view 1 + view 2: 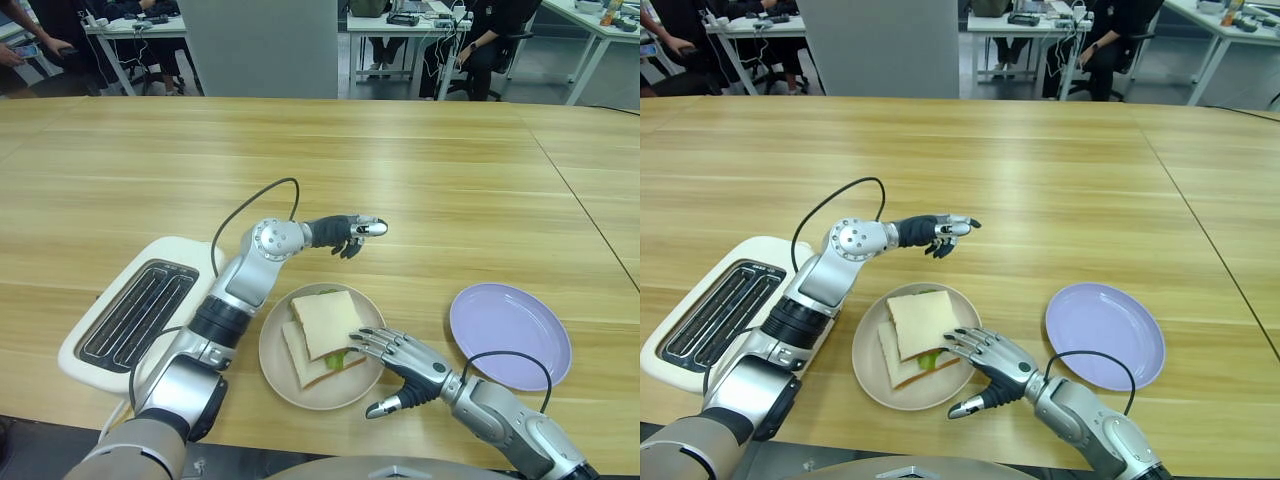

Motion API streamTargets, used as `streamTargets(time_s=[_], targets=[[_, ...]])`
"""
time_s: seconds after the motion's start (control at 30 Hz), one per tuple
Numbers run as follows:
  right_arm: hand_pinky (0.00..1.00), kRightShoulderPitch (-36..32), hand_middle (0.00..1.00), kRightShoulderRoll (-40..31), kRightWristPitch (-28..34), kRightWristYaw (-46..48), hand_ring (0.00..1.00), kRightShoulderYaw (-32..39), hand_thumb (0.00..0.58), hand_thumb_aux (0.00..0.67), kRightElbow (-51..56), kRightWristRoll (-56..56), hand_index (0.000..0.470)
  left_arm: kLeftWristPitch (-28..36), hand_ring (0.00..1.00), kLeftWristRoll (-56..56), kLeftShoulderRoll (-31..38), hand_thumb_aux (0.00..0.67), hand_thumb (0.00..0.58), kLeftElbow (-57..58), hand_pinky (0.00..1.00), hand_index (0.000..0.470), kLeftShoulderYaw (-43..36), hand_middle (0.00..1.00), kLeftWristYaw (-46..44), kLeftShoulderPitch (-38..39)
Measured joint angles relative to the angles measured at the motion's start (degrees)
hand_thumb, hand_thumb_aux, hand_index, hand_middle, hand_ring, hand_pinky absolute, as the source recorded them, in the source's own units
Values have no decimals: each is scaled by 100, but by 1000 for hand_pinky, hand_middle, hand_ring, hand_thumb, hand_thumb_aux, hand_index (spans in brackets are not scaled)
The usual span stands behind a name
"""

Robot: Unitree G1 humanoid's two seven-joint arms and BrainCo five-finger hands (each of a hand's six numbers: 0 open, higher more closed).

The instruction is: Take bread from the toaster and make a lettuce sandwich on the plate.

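Right hand [400, 365] by sandwich [325, 325], purple plate [510, 330] alongside

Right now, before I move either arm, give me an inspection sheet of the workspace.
Surface: wooden table, panel seams visible.
Job's things: toaster at near left, no bread seen in its slots; sandwich with lettuce between two slices, on the beige plate.
Clutter: purple plate, right of the beige plate.
Hands: left hand over bare table beyond the sandwich, holding nothing; right hand open, fingers spread at the sandwich's right edge.
Cables: left-arm cable and right-arm cable, both black loops.
Surroundings: desks and chairs behind the table.
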Motion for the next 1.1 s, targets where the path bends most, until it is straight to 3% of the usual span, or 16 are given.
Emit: streamTargets(time_s=[0.23, 0.4, 0.43, 0.47, 0.57, 0.73, 0.87, 1.07, 1.1], targets=[[0, -13, 0, 0, 36, -90, 0, 4, 0, 0, 59, -5, 0, 191, 753, -24, 15, 0, 0, -369, 753, 0, 40, 753, 154, 3], [0, 21, 0, 4, 231, -209, 0, -53, 0, 0, 25, -62, 0, 534, 745, 541, 96, 0, 0, -1013, 745, 0, 338, 745, 1100, 144], [0, 84, 0, 7, 307, -260, 0, -118, 0, 0, -50, -67, 0, 587, 737, 681, 91, 0, 0, -1331, 737, 0, 509, 737, 1404, 352], [0, 167, 0, 14, 365, -306, 0, -185, 0, 0, -115, -63, 0, 584, 663, 780, 84, 0, 0, -1592, 663, 0, 636, 663, 1642, 552], [0, 407, 0, 143, 513, -375, 0, -441, 0, 0, -401, 138, 0, 599, 635, 858, -148, 0, 0, -2434, 635, 0, 1080, 635, 2245, 1189], [0, 959, 0, 757, 303, -309, 0, -607, 0, 0, -1285, 1831, 0, 445, 588, 265, -992, 0, 0, -4297, 588, 0, 1847, 588, 2893, 2734], [0, 1271, 0, 1093, 298, 83, 0, -500, 0, 0, -1649, 3347, 0, 83, 553, -149, -1402, 0, 0, -4962, 553, 0, 1957, 553, 3130, 4152], [0, 1324, 0, 1411, 887, 697, 0, -464, 0, 0, -1970, 5107, 0, -769, 278, -718, -1607, 0, 0, -5334, 278, 0, 1770, 278, 3204, 5878], [0, 1368, 0, 1383, 1016, 806, 0, -528, 0, 0, -1972, 5336, 0, -888, 278, -903, -1562, 0, 0, -5343, 278, 0, 1734, 278, 3108, 6263]])
